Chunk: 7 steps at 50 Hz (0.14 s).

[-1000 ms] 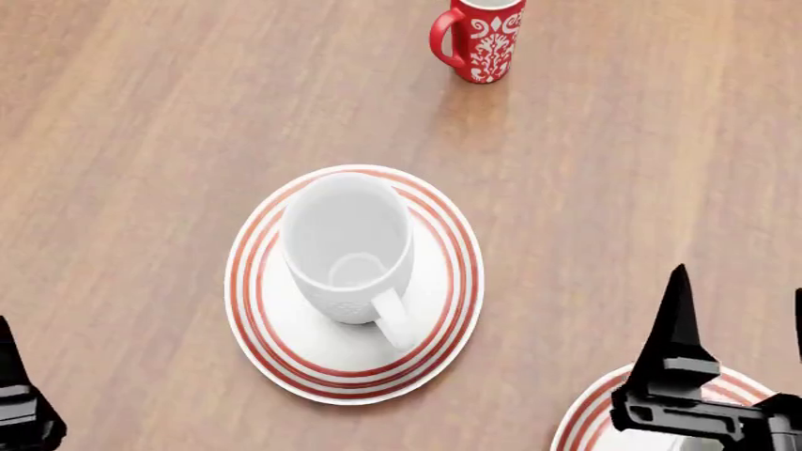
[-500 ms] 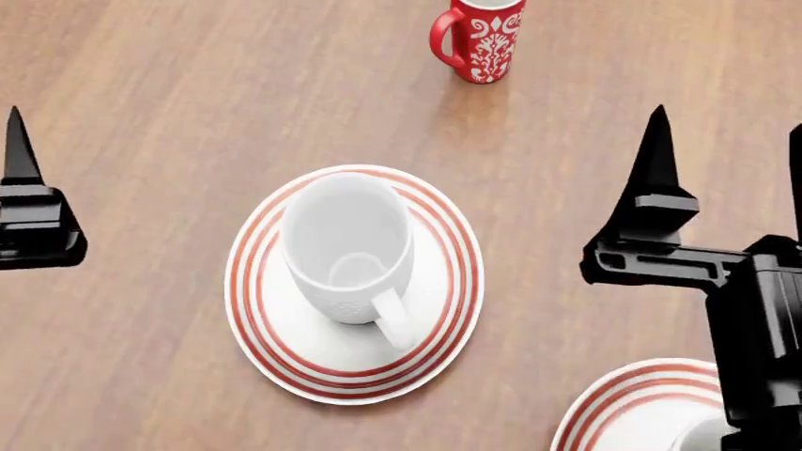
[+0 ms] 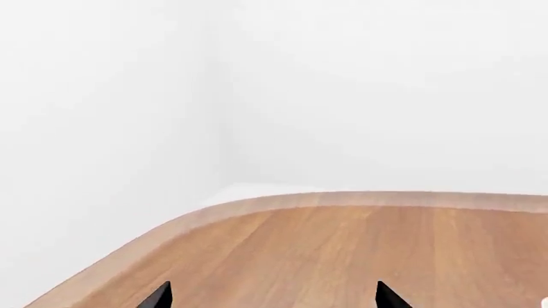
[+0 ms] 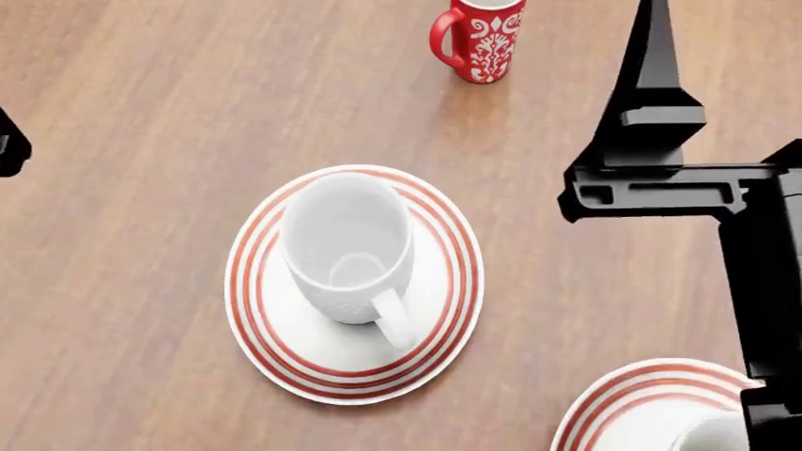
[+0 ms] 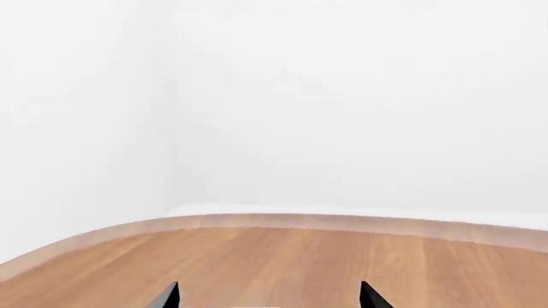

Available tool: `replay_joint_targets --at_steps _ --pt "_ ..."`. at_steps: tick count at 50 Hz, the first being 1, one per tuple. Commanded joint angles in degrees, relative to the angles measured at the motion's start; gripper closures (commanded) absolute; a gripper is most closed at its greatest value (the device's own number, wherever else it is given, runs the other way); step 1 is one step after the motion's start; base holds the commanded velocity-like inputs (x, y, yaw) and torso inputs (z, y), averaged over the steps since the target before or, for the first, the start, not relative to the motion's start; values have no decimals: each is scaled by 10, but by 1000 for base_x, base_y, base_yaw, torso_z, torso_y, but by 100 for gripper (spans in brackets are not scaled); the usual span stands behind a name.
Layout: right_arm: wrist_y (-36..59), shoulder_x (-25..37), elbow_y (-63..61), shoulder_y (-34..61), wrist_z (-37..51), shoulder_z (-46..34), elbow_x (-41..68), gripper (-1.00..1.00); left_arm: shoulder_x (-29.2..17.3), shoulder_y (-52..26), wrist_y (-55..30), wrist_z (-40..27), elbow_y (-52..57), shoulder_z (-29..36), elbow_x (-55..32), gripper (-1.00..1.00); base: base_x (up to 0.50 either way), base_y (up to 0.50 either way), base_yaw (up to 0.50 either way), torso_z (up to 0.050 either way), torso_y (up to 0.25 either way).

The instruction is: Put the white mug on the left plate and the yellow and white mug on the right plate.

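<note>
The white mug [image 4: 345, 246] stands upright on the left plate [image 4: 257, 310] in the middle of the head view, its handle toward the near right. The right plate [image 4: 633, 399] is cut off at the bottom right corner. On it only a white curved piece of a mug [image 4: 708, 434] shows beside my right arm, so I cannot confirm it is the yellow and white mug. My right gripper [image 5: 269, 296] is open and empty, with one finger [image 4: 652, 85] raised at the upper right. My left gripper [image 3: 273, 296] is open and empty, barely showing at the left edge [image 4: 10, 141].
A slim red mug with a white pattern [image 4: 483, 38] stands at the far side of the wooden table [image 4: 150, 113]. Both wrist views look over the table's rounded far edge [image 3: 256, 202] toward white walls.
Both grippers have lifted away from the plates. The right one rose from the bottom right to the upper right, and the left one slid off at the left edge. Mugs and plates stayed put.
</note>
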Motion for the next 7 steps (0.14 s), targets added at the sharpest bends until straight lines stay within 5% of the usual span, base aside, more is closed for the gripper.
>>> replay_joint_targets --at_steps 1,7 --pt "-71 -18 -63 0 -17 19 -94 -100 9 -7 61 30 50 -57 -4 -100 0 0 0 0 0" --pt "-88 -23 -90 4 -21 16 -109 -100 9 -10 65 20 51 -46 7 -100 0 0 0 0 0"
